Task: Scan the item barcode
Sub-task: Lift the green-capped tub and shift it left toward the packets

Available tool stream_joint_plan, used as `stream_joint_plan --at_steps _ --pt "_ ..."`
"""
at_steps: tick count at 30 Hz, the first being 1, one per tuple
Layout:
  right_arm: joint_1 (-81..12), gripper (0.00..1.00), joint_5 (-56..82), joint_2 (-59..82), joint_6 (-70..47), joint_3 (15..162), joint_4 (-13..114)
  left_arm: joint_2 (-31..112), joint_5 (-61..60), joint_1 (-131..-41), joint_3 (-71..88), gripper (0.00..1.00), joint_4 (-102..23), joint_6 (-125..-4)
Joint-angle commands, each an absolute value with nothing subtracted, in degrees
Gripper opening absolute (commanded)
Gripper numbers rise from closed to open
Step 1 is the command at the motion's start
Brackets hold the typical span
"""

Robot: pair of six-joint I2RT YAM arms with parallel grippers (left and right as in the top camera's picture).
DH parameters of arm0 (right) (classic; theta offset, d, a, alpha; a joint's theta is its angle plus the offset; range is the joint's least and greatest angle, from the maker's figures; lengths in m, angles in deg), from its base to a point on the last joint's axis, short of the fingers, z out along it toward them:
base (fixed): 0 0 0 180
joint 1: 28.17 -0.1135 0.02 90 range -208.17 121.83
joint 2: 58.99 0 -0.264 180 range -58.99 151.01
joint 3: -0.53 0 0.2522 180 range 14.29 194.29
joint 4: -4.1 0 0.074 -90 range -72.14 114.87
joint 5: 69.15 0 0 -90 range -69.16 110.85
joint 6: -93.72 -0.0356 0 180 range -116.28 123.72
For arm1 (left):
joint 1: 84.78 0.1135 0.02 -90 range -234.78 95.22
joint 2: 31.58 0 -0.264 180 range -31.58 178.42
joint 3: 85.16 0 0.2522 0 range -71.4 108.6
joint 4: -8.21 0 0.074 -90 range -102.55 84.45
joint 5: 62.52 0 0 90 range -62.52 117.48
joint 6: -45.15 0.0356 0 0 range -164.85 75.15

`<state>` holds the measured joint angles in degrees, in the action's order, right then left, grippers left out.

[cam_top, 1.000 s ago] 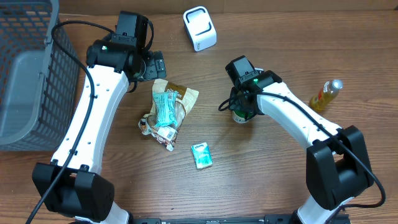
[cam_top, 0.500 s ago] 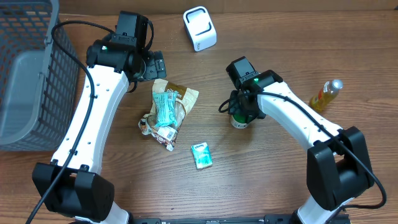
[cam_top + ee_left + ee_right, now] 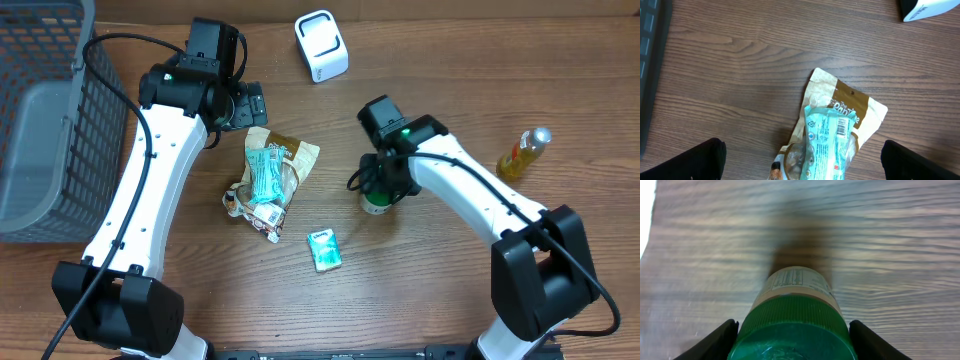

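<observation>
Item: 1 green-capped bottle [image 3: 792,287], upright, pale label below the cap. It sits right of table [image 3: 450,290] centre, under the right arm's wrist.

Right tool [image 3: 793,342]: clenched on the bottle's green cap, one finger on each side. Cannot tell whether the base rests on the wood or hangs just above it.

Scanner: 1 white scanner [image 3: 321,45], at the far edge, well apart from the bottle.

Other goods:
- 1 small teal packet [image 3: 323,249], flat, near the bottle on its left.
- 1 brown pouch [image 3: 855,107] with 1 teal wrapper [image 3: 827,137] on top, barcode side up.
- 1 yellow bottle [image 3: 524,152], standing far right.
- 1 grey basket [image 3: 40,120], far left.

Left tool [image 3: 800,160]: released, fingers spread wide, hanging over the pouch pile, grasping nothing.
</observation>
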<state>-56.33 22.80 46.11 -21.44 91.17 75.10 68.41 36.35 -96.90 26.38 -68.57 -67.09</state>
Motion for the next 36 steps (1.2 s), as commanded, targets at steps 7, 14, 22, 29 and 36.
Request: stream_joint_plan --at_steps 7,14,22,29,36 --pt "-63.26 0.57 22.98 46.92 -16.20 90.36 72.98 67.73 36.91 -97.19 27.34 1.00 -68.55 -66.23" --pt "-63.30 0.88 23.81 46.92 -29.57 90.36 72.67 67.73 36.89 -97.19 27.34 1.00 -68.55 -66.23" --pt "-64.15 0.80 23.72 46.92 -37.46 90.36 74.75 67.73 36.89 -97.19 27.34 1.00 -68.55 -66.23" --pt "-64.92 0.63 24.31 46.92 -34.69 90.36 75.10 67.73 36.89 -97.19 27.34 1.00 -68.55 -66.23" --pt "-64.90 0.57 26.39 46.92 -13.03 90.36 71.16 67.73 36.89 -97.19 27.34 1.00 -68.55 -66.23"
